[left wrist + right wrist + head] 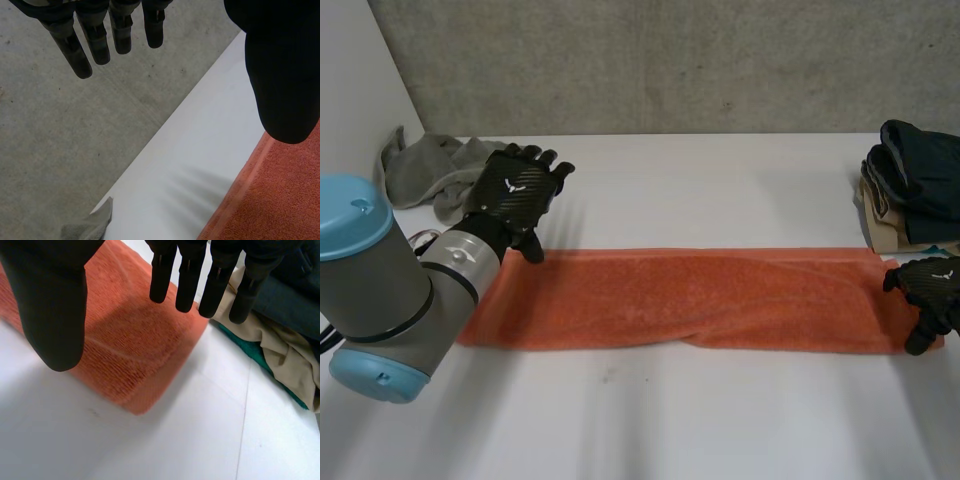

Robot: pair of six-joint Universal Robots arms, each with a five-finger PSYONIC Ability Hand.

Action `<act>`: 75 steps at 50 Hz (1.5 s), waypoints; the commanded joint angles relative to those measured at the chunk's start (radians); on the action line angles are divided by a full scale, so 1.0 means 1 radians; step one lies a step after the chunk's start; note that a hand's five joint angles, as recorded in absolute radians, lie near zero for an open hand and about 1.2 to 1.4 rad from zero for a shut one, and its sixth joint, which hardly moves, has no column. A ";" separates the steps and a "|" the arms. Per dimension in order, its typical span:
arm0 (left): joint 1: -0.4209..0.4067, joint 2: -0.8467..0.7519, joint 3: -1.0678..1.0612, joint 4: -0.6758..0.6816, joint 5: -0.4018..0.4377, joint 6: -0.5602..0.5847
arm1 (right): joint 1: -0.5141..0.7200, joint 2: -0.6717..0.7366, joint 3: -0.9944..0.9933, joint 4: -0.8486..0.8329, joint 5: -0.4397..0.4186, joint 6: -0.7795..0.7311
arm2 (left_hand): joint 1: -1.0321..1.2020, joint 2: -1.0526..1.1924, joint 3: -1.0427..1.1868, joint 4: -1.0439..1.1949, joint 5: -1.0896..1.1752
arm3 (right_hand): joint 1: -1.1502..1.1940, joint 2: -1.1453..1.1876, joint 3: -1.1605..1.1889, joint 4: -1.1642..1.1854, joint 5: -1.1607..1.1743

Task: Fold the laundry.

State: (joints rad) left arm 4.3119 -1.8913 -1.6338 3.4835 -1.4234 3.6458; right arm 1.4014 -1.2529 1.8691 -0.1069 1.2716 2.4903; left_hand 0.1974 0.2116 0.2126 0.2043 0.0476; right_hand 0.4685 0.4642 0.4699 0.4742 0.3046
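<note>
No readable text or labels.

On my one counter [720, 190] I count three lots of laundry: one orange towel [680, 300], one crumpled grey cloth [430, 165], and one pile of folded clothes [915, 185]. In that pile three colours show, dark blue, beige and green; how many pieces, I cannot tell.
</note>
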 commanded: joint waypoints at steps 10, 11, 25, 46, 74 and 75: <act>0.002 0.034 -0.037 0.029 0.000 -0.001 | -0.094 0.000 0.004 -0.214 0.152 -0.168 | -0.023 -0.037 -0.038 -0.030 -0.048 | 0.928 0.932 0.926 0.922 0.917; 0.002 0.038 -0.040 0.029 -0.002 -0.001 | -0.104 0.003 -0.005 -0.209 0.160 -0.189 | -0.023 -0.037 -0.038 -0.030 -0.048 | 0.928 0.932 0.926 0.922 0.917; 0.014 0.127 -0.080 0.029 -0.002 -0.009 | 0.356 -0.085 -0.105 -0.407 0.011 -0.314 | -0.023 -0.037 -0.038 -0.030 -0.048 | 0.928 0.932 0.926 0.922 0.917; 0.029 0.164 -0.101 0.032 -0.002 -0.121 | 0.938 0.331 -0.335 -0.341 -0.095 -0.349 | -0.023 -0.037 -0.038 -0.030 -0.048 | -0.294 -0.290 -0.295 -0.300 -0.305; -0.092 0.090 -0.080 0.051 -0.005 -0.130 | 0.533 0.066 -0.087 -0.287 0.142 0.107 | -0.023 -0.037 -0.038 -0.030 -0.048 | 0.928 0.932 0.926 0.922 0.917; -0.092 0.098 -0.081 0.051 -0.005 -0.130 | 0.534 0.026 -0.091 -0.319 0.161 0.113 | -0.023 -0.037 -0.038 -0.030 -0.048 | 0.928 0.932 0.926 0.922 0.917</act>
State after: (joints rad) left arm 4.2170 -1.8042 -1.7116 3.5348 -1.4267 3.5156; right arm 1.9447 -1.1212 1.7817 -0.2202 1.3144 2.6412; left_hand 0.1974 0.2116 0.2124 0.2043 0.0476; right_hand 1.0056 1.0858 1.0749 1.0791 0.8913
